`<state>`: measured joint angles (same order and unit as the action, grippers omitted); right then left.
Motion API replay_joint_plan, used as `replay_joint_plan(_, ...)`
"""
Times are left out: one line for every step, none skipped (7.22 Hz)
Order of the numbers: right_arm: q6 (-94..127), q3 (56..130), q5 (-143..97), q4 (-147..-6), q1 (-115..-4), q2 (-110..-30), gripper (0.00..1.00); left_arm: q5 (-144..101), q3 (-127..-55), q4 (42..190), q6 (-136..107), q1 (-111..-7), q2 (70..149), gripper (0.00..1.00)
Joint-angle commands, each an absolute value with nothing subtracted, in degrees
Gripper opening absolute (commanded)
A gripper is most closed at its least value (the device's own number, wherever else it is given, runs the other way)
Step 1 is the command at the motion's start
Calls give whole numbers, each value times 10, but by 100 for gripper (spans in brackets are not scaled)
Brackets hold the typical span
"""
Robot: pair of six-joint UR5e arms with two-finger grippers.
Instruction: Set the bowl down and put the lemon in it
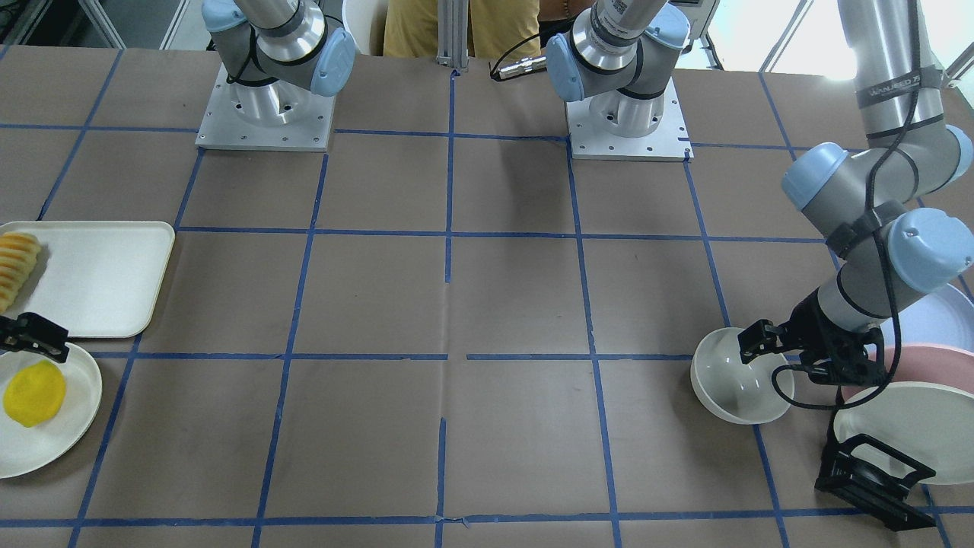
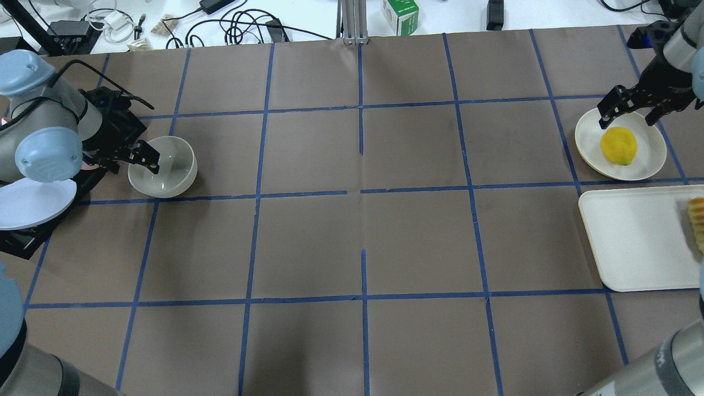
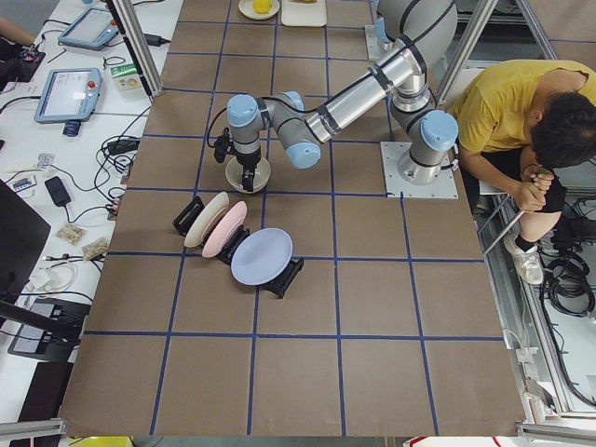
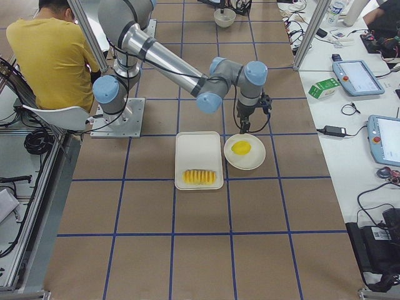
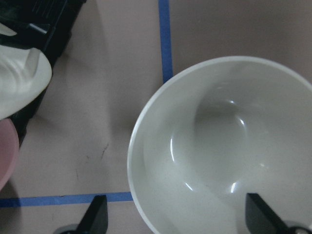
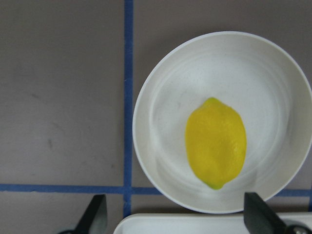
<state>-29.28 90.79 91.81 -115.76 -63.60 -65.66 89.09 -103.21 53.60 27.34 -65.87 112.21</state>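
Now the left fingers (image 5: 96, 219), spread wide, hover above the bowl (image 5: 219, 146) rim; the right fingers (image 6: 95, 215), equally wide, hover just short of the lemon (image 6: 216, 142).

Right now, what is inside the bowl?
Nothing: the bowl shows a bare glossy interior. The lemon lies on a plate. One jaw of the left gripper, hovering above, hides a bit of the wall.

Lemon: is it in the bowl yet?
No, the lemon lies on the round cream plate in the right wrist view, and the bowl in the left wrist view is empty.
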Motion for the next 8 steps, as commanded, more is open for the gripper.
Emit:
replay_joint_plan(-300, 905, 947, -1212, -633, -597, 100, 874, -1037, 521, 274, -657, 1138, 100)
replay_joint_plan(-301, 909, 947, -1213, -633, -592, 100, 874, -1032, 521, 274, -657, 1150, 97)
replay_joint_plan(-302, 904, 947, -1222, -633, -577, 100, 875, -1026, 509, 263, -656, 1157, 84)
replay_joint_plan(-302, 904, 947, -1230, -633, -568, 100, 878, -1022, 508, 259, -656, 1158, 56)
replay_joint_plan(-301, 903, 948, -1230, -632, -567, 100, 881, -1021, 508, 260, -656, 1157, 38)
replay_joint_plan(-299, 903, 949, -1229, -632, -568, 92, 880, -1021, 511, 259, -656, 1156, 25)
replay_joint_plan(-277, 903, 948, -1228, -632, -570, 39, 875, -1022, 514, 259, -654, 1151, 16)
replay_joint_plan(-254, 904, 947, -1223, -622, -574, 14, 875, -1027, 515, 259, -649, 1150, 11)
